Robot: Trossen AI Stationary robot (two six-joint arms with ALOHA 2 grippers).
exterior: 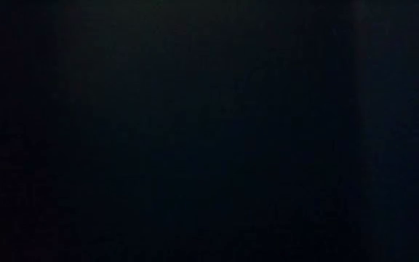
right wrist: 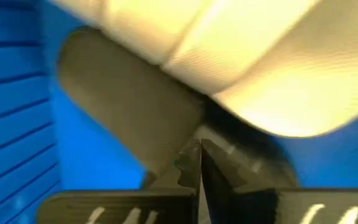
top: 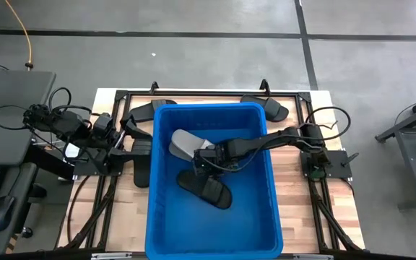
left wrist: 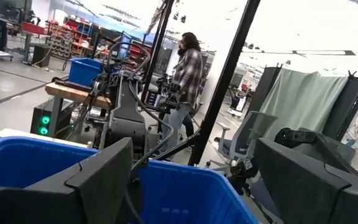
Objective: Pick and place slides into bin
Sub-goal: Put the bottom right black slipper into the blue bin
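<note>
The blue bin [top: 266, 217] stands in the middle of the table. Inside it lie a light grey slide [top: 182, 143], toward its far left corner, and a black slide [top: 209, 190], on the bin's floor. My right gripper [top: 201, 163] reaches into the bin from the right, between the two slides. Its fingers are shut [right wrist: 199, 163], right in front of the black slide's strap [right wrist: 272, 68] and dark sole. My left gripper [top: 125, 136] waits open [left wrist: 197, 186] outside the bin's left wall [left wrist: 17, 162]. The low view is dark. My right gripper's shut fingertips [right wrist: 191, 168] stand right at the black slide, where its sole meets its strap. I cannot tell whether they touch it. Nothing shows between the fingers.
Black slides lie on the table outside the bin: one at the far left [top: 152, 110], one at the far right [top: 269, 108], one at the left beside the bin [top: 140, 160]. A person [left wrist: 185, 74] stands in the room beyond the table.
</note>
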